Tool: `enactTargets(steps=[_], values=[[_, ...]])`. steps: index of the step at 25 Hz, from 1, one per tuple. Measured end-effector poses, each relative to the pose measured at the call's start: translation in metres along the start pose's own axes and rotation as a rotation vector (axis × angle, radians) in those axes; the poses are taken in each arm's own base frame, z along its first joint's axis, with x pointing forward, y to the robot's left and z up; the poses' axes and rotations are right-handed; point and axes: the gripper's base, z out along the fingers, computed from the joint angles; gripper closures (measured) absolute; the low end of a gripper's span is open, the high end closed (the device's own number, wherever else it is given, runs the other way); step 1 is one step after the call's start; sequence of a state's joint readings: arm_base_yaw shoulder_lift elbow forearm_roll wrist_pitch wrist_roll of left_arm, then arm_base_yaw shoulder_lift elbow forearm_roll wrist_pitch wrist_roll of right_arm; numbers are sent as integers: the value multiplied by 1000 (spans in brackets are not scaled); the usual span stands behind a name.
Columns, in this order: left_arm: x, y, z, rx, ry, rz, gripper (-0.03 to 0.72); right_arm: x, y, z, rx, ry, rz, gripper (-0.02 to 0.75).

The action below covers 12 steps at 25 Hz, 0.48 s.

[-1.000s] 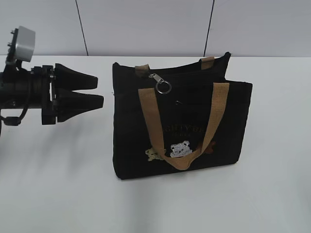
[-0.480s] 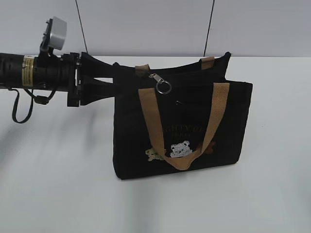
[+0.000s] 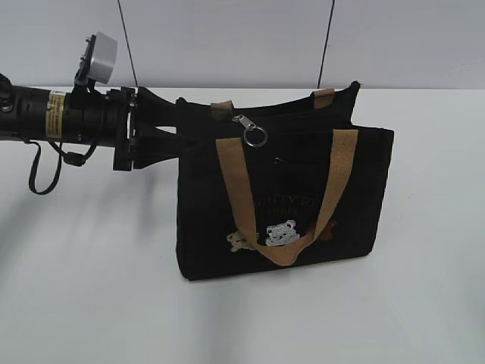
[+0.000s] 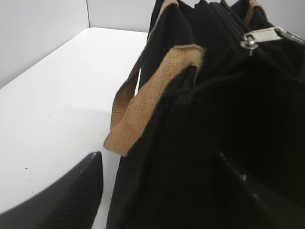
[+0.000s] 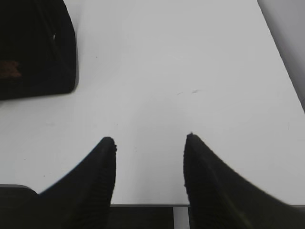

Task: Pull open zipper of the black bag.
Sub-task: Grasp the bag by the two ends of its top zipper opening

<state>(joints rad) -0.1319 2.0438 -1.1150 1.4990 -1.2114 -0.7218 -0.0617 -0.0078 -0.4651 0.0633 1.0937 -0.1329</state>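
- Left claw (image 3: 170,130): jaws apart, straddling the upper left corner of the black bag (image 3: 280,197); nothing is clamped between them yet, so far as the views show (one finger lies outside the bag's end, the other is largely lost against the black cloth).
- Right claw (image 5: 150,143): jaws apart over bare tabletop (image 5: 190,62), holding nothing; only a corner of the bag enters its wrist view, so it stands well apart from the work.
- Bag: upright on the tabletop, near the middle, tan handles (image 3: 235,182) hanging down its front.
- Zipper (image 3: 303,112): runs along the bag's top edge, its long axis left to right in the exterior view.
- Silver pull with ring (image 3: 256,134): sits near the left end of that line, just right of the left claw and beyond its tips.
- Judgement: the left arm is much the nearer; the left claw seems placed to steady the bag's end, leaving the pull for the right.
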Motion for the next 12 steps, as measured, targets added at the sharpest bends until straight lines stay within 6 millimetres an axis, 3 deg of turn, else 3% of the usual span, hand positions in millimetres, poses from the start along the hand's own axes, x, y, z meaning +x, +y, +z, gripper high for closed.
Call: enactTargets(steps=[3, 6, 12], values=[[-1, 1, 0, -13, -12, -8, 163, 0, 0, 0, 0, 0, 0, 381], [-1, 2, 0, -19, -18, -11, 237, 0, 0, 0, 0, 0, 0, 381], [-1, 1, 0, -11, -12, -6, 602, 0, 0, 0, 0, 0, 0, 381]])
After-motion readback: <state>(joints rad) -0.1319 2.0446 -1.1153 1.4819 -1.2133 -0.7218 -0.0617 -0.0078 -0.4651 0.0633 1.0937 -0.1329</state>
